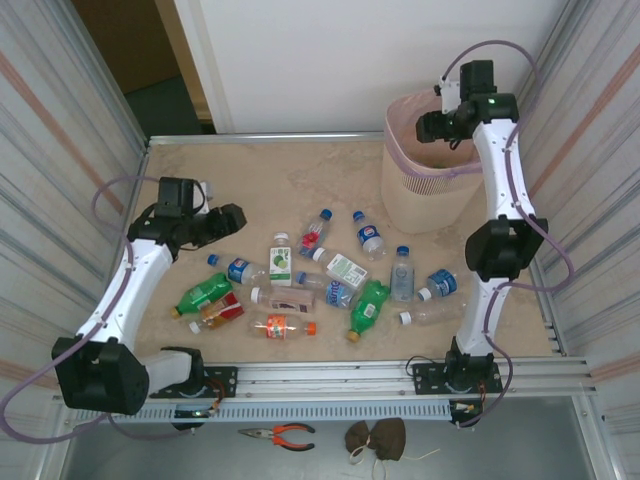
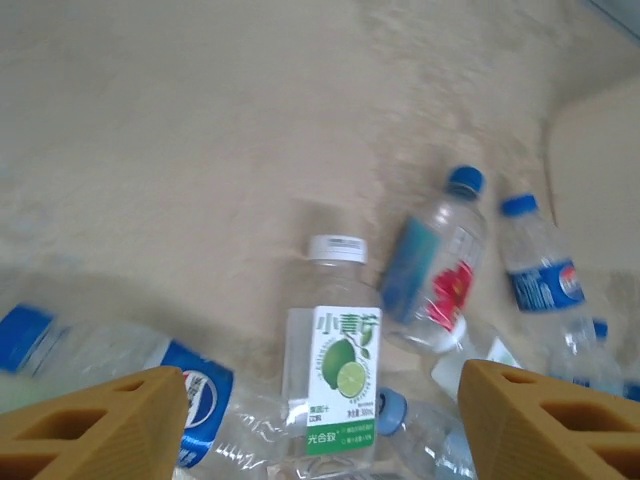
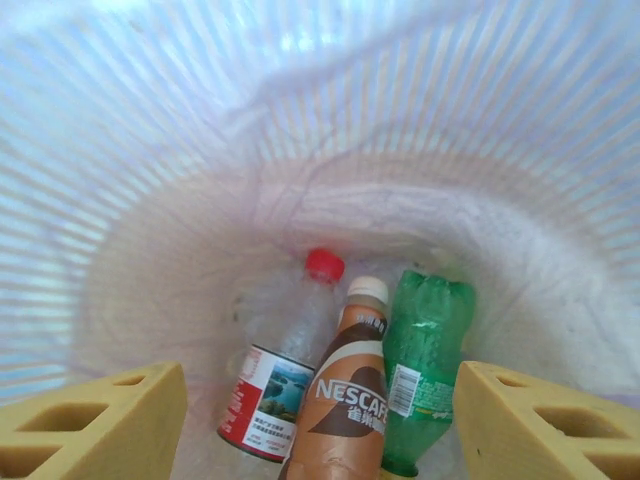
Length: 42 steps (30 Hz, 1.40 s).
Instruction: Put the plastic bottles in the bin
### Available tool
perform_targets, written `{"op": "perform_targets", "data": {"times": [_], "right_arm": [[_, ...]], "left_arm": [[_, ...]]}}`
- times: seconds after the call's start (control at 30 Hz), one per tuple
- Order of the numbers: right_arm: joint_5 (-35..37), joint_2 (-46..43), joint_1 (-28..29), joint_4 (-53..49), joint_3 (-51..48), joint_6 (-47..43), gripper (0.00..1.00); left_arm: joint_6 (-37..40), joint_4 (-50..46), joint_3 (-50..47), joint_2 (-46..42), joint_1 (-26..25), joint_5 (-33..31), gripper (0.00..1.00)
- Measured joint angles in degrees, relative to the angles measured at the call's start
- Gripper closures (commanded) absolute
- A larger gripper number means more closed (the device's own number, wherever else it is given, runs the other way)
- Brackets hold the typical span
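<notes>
Beige, stone-patterned surface (image 1: 270, 170) carries everything: the bin (image 1: 430, 195) stands at its far right, and the plastic bottles (image 1: 368, 305) not yet binned lie scattered across the near middle, some of them close beside it. Three bottles lie at the bin's bottom, a red-capped clear one (image 3: 285, 370), a brown Nescafé one (image 3: 345, 400) and a green one (image 3: 425, 370). They sit below the right gripper (image 3: 320, 400), whose fingers stand apart with nothing between them. That arm reaches out over the bin, so the left gripper (image 1: 232, 220) is by far the nearer to the scatter. Its fingers (image 2: 100, 420) are spread and empty too. In its wrist view the lime-labelled bottle (image 2: 333, 370) lies straight ahead, centred between them, white cap pointing away. The bottle's long axis runs along the line of approach, so the fingers would likely close across its width.
</notes>
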Motion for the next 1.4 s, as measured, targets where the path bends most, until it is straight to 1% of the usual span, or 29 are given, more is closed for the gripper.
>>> {"op": "perform_targets", "data": {"times": [0.1, 0.2, 0.33, 0.47, 0.7, 0.87, 0.97, 1.1, 1.17, 1.4], "right_arm": [[0.0, -2.8, 0.3, 0.1, 0.0, 0.0, 0.3], [0.4, -5.2, 1.2, 0.1, 0.0, 0.0, 0.3], [0.9, -9.0, 3.0, 0.6, -1.4, 0.0, 0.3], [1.9, -13.2, 4.3, 1.6, -4.8, 0.0, 0.3], [3.1, -20.5, 4.9, 3.6, -12.4, 0.0, 0.3], [3.7, -23.3, 4.9, 4.4, -17.0, 0.0, 0.3], [3.7, -24.8, 4.9, 5.1, -19.8, 0.0, 0.3], [3.9, -26.9, 4.9, 5.7, -23.1, 0.0, 0.31], [4.0, -27.7, 4.9, 5.8, -23.9, 0.0, 0.31], [4.7, -29.9, 5.1, 6.2, -25.4, 0.1, 0.32]], "left_arm": [[-6.9, -0.6, -1.8, -0.1, 3.0, -2.6, 0.35], [-13.0, -1.3, -4.0, -0.1, 7.0, -3.6, 0.37], [-19.1, -1.4, -6.3, 1.4, 12.3, -2.9, 0.4], [-22.1, -1.2, -6.6, 6.8, 15.1, -0.8, 0.41], [-23.8, -1.2, -5.3, 17.4, 15.5, 1.4, 0.42], [-24.9, -0.7, -3.8, 21.9, 15.5, 2.5, 0.43], [-25.6, 0.2, -3.5, 24.3, 15.5, 3.8, 0.49], [-26.7, 1.6, -3.3, 27.0, 15.5, 5.3, 0.51], [-27.1, 2.0, -3.2, 27.9, 15.5, 5.7, 0.54], [-28.4, 2.8, -3.1, 28.3, 15.5, 6.3, 0.7]]}}
